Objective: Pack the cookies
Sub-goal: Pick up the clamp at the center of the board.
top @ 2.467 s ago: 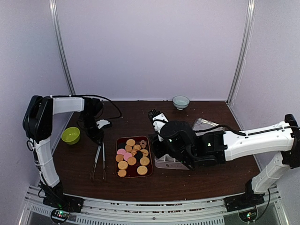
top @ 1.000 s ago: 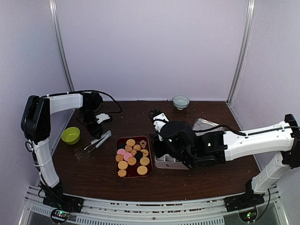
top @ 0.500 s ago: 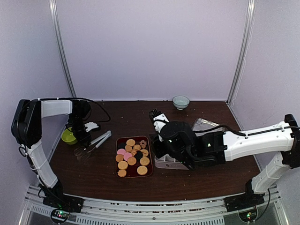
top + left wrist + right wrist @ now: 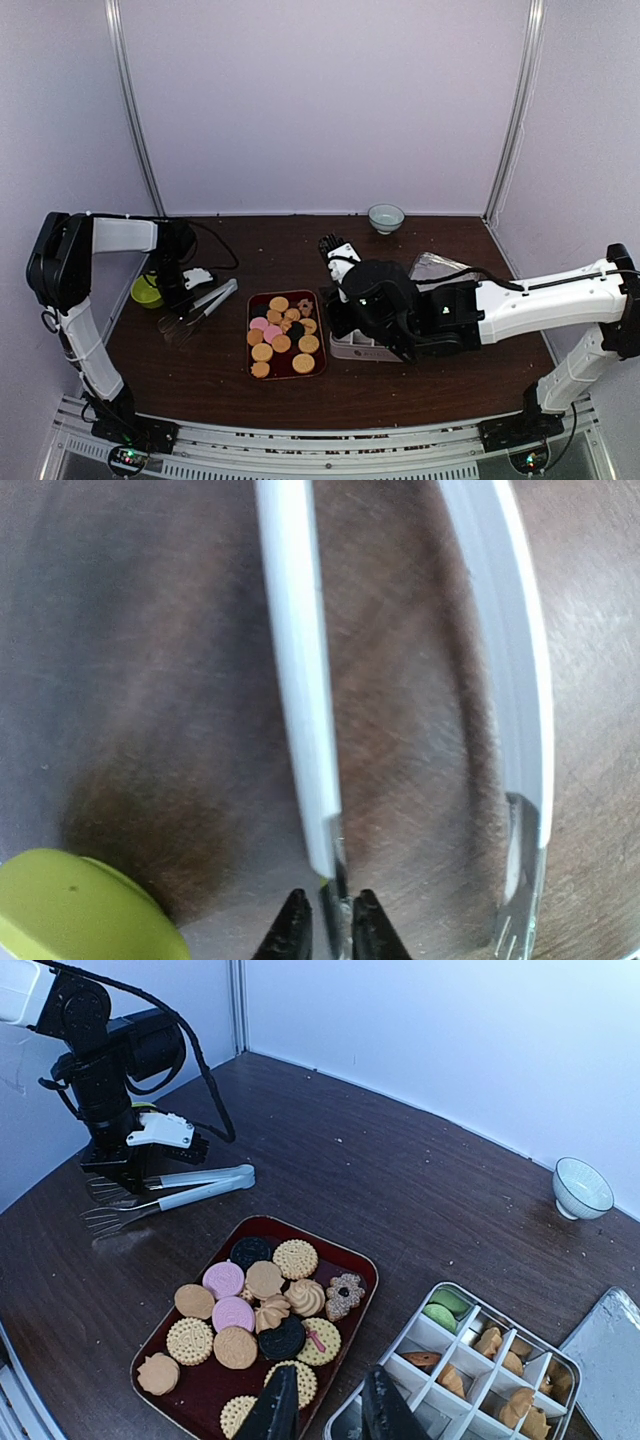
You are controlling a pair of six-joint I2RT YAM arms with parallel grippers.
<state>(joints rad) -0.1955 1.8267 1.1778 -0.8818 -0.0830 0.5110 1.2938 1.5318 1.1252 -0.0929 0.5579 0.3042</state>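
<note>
The cookies (image 4: 282, 335) (image 4: 258, 1318), round golden, pink, dark and flower-shaped ones, lie on a dark red tray (image 4: 250, 345) (image 4: 366, 1272). More cookies sit in a divided tin box (image 4: 545, 1360), mostly hidden under the right arm in the top view. Metal tongs (image 4: 203, 303) (image 4: 175, 1188) (image 4: 298, 680) lie left of the tray. My left gripper (image 4: 190, 279) (image 4: 328, 932) is down at the tongs, its fingertips closing round one arm of them. High between tray and box, my right gripper (image 4: 336, 250) (image 4: 330, 1410) stands open and holds nothing.
A green bowl (image 4: 147, 292) (image 4: 80, 910) sits just left of the left gripper. At the back wall stands a small white bowl (image 4: 386, 217) (image 4: 583, 1187). The tin's lid (image 4: 440, 265) (image 4: 612, 1345) lies right of the box.
The tongs were swung from pointing forward to lying diagonally. My left gripper drew away left, came back to the tongs, and narrowed its jaws round one arm. The right arm held still.
</note>
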